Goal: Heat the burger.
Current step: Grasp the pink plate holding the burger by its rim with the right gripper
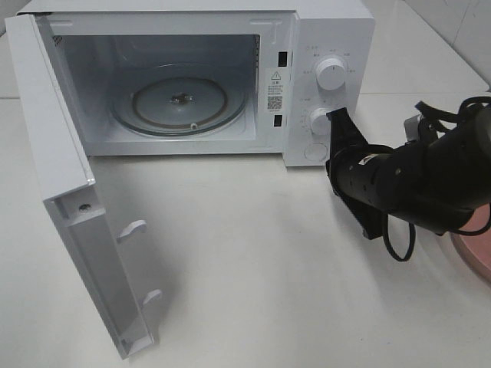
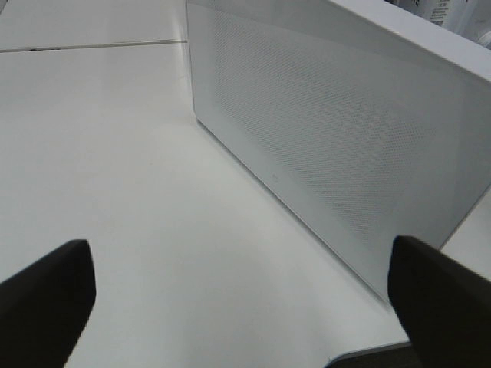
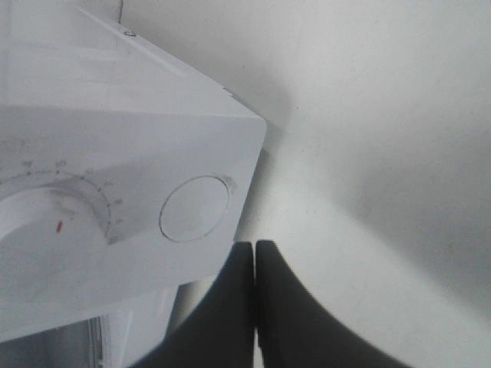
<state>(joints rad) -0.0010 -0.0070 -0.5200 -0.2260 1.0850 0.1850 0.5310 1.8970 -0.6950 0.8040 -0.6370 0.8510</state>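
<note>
The burger is out of view in all three views. The white microwave (image 1: 326,38) stands at the back with its door (image 1: 69,176) swung wide open to the left, and its glass turntable (image 1: 180,100) is bare. My right gripper (image 1: 338,116) is shut with nothing in it. Its tips are at the control panel, next to the round button below the lower knob (image 1: 318,119). The right wrist view shows the shut right gripper (image 3: 255,247) just off that round button (image 3: 195,208). My left gripper (image 2: 238,257) is open and empty, facing the door's dotted outer face (image 2: 330,130).
A pink plate's rim (image 1: 476,257) shows at the right edge, behind my right arm. The open door juts toward the table's front left. An upper knob (image 1: 331,73) sits on the panel. White tabletop (image 1: 253,261) stretches in front of the microwave.
</note>
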